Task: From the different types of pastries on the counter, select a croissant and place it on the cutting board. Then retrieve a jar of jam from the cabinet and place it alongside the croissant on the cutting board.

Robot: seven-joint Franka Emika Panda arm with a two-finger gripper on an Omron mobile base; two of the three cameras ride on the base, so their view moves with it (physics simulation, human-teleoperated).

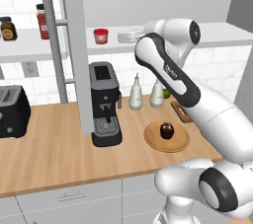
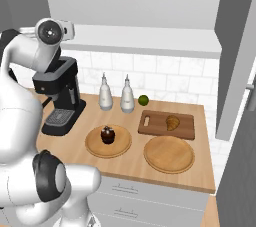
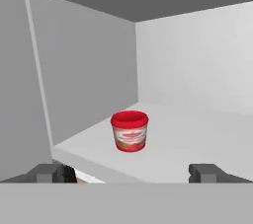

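Even soft light, faint shadows, slightly blurry

Left base view: from behind and left of the arm, facing forward and down across the counter (image 1: pixel 54 154), near enough to take in the coffee machine (image 1: pixel 105 104) by the worktop's middle and the open cabinet (image 1: pixel 29 45) shelf above. Right base view: from behind and right, steeper, looking down on the worktop's right end with the cutting board (image 2: pixel 155 127) by the back edge; shared with the left view are the coffee machine, the two white bottles (image 2: pixel 116 93) and the plate with the dark pastry (image 2: pixel 107 134). Hand view: level and close, facing into the cabinet shelf at the jar of jam (image 3: pixel 129 131) near its front edge.
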